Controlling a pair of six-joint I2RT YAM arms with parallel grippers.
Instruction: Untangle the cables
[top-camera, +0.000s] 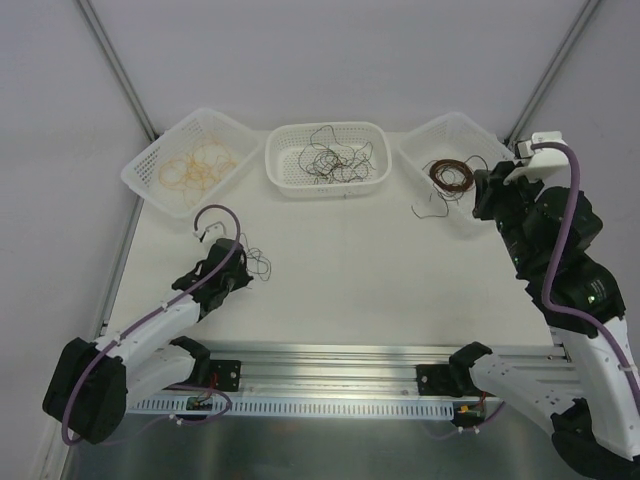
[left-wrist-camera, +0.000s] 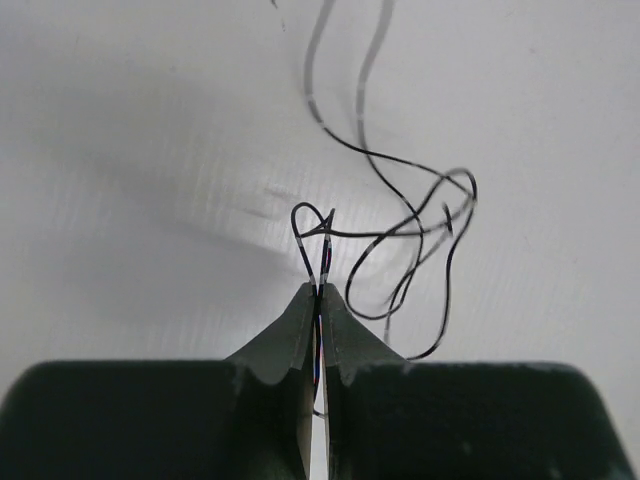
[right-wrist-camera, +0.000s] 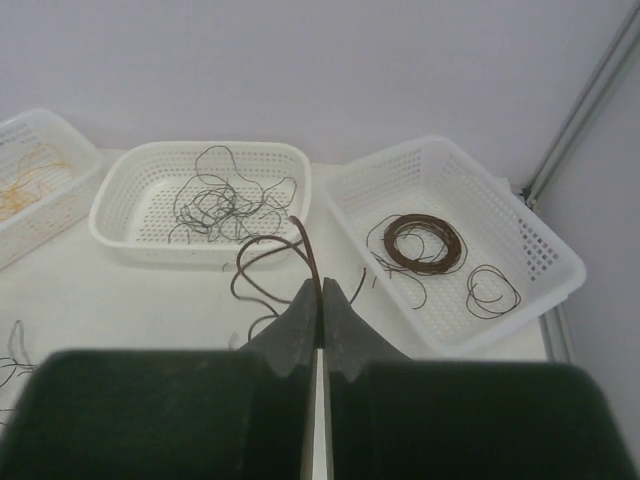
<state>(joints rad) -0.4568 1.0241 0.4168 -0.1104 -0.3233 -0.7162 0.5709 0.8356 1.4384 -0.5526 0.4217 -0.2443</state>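
My left gripper (left-wrist-camera: 320, 290) is shut on a thin black wire (left-wrist-camera: 400, 225) that curls into loops over the white table. In the top view this gripper (top-camera: 238, 268) sits low at the left with the wire (top-camera: 257, 262) beside it. My right gripper (right-wrist-camera: 321, 285) is shut on a dark brown wire (right-wrist-camera: 262, 245) and holds it up in front of the baskets. In the top view it (top-camera: 478, 205) is by the right basket, with the brown wire (top-camera: 430, 206) trailing left. A tangle of black wires (top-camera: 328, 160) lies in the middle basket.
Three white baskets stand at the back. The left basket (top-camera: 140, 180) holds yellow-tan wires (top-camera: 195, 165). The middle basket (top-camera: 327, 188) holds the black tangle. The right basket (top-camera: 420, 160) holds a brown coil (top-camera: 450, 175). A metal rail (top-camera: 340, 360) runs along the near edge.
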